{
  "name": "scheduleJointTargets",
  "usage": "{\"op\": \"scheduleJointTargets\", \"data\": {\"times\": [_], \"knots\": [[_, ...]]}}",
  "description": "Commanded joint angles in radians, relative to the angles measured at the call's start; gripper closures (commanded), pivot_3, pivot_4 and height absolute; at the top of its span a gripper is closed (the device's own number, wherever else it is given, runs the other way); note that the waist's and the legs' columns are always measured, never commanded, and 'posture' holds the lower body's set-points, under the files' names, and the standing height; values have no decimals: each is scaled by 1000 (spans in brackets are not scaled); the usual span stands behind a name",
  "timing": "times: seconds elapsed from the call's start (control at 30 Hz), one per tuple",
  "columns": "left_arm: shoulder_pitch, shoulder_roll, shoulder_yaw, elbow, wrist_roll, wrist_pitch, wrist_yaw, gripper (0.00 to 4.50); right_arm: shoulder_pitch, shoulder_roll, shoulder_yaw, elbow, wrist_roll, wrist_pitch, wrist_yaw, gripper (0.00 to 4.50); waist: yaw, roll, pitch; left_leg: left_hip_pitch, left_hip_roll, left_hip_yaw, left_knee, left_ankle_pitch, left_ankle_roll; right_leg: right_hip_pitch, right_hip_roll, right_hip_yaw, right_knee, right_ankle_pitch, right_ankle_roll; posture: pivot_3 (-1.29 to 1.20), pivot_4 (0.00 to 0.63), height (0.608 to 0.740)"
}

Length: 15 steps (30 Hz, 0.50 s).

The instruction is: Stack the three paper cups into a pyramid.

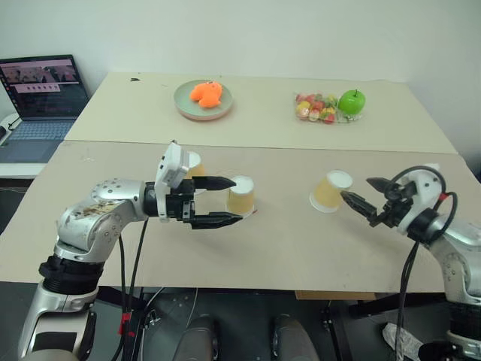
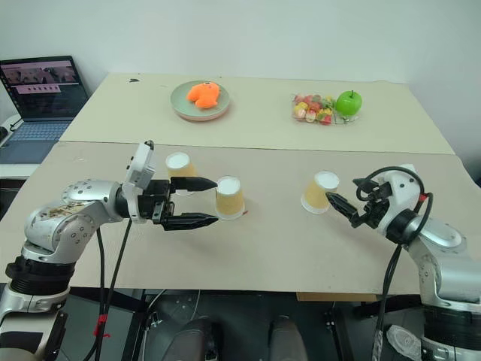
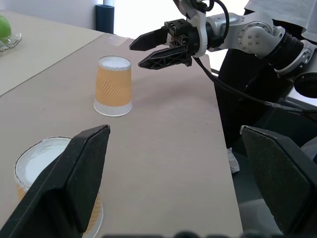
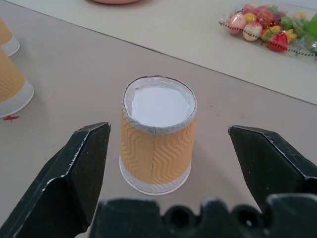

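Three paper cups, all upside down on the near table, none stacked: one [image 2: 180,165] behind the left gripper [image 2: 201,202], one [image 2: 229,198] right at its fingertips, one [image 2: 318,192] just ahead of the right gripper [image 2: 342,201]. Both grippers have fingers spread wide, holding nothing. One green apple [image 2: 348,101] on the far table.

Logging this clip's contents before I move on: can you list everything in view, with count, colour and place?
cups: 3, yellow-orange with white bases, upside down on the near table; one behind the left gripper, one at its fingertips, one before the right gripper
plate: 1, pale green, far table
orange item: 1, on the plate
sweets bag: 1, mixed colours, far table
apple: 1, green, beside the bag
laptop: 1, open, far left
left gripper: black, open
right gripper: black, open
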Motion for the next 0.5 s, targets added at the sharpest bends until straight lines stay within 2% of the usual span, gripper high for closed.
{"op": "scheduleJointTargets", "data": {"times": [0.03, 0.5], "knots": [[6, -7, 29, -31, 14, -32, 29, 0, -29, 0, 17, 14, -6, -47, 13, 69, 0, 0, 0, 0, 0, 0, 0, 0, 0, 0, 0, 0, 0, 0, 0, 0, 150, 676], [17, -50, 59, -56, 1, -29, 112, 0, -93, 4, 50, 124, -24, -112, 30, 69, 3, 0, 0, 0, 0, 0, 1, 0, 0, 0, 0, 0, 0, 0, 0, 0, 150, 676]]}}
